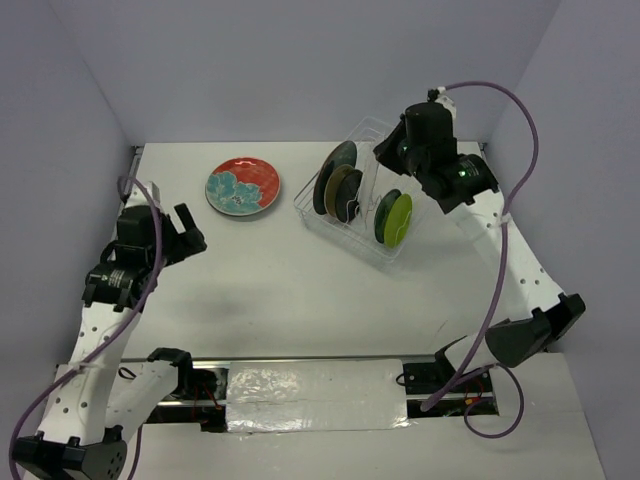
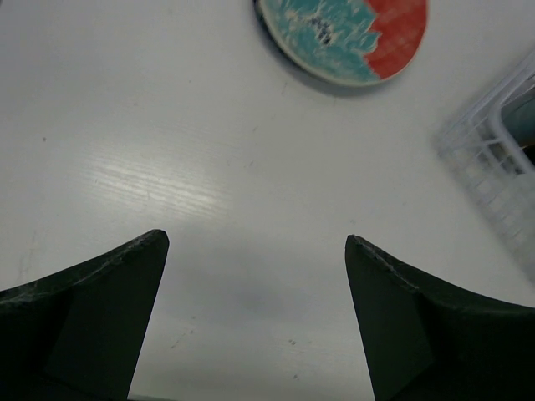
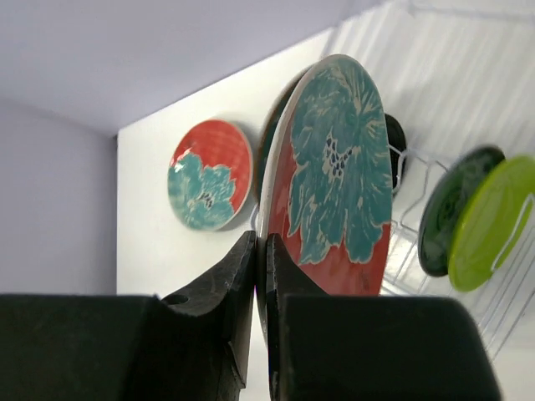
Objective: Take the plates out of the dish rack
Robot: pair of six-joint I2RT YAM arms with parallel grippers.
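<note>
From above, the right gripper (image 3: 261,276) is in plain view and the upright plate (image 3: 334,184) it pinches shows edge-on as a pale strip. The right wrist view shows that grip, and there the gripper hides the plate's bottom rim while the plate hides most of a dark plate (image 3: 394,142) behind it. In the left wrist view the flat plate (image 2: 343,38) on the counter (image 2: 209,167) is cut by the top edge, and the dish rack (image 2: 493,142) blurs off the right edge.

Red-teal plate (image 1: 243,186) lies flat — twin (image 3: 334,175) gripped upright — others (image 1: 338,192) stand in dish rack (image 1: 366,224)
</note>
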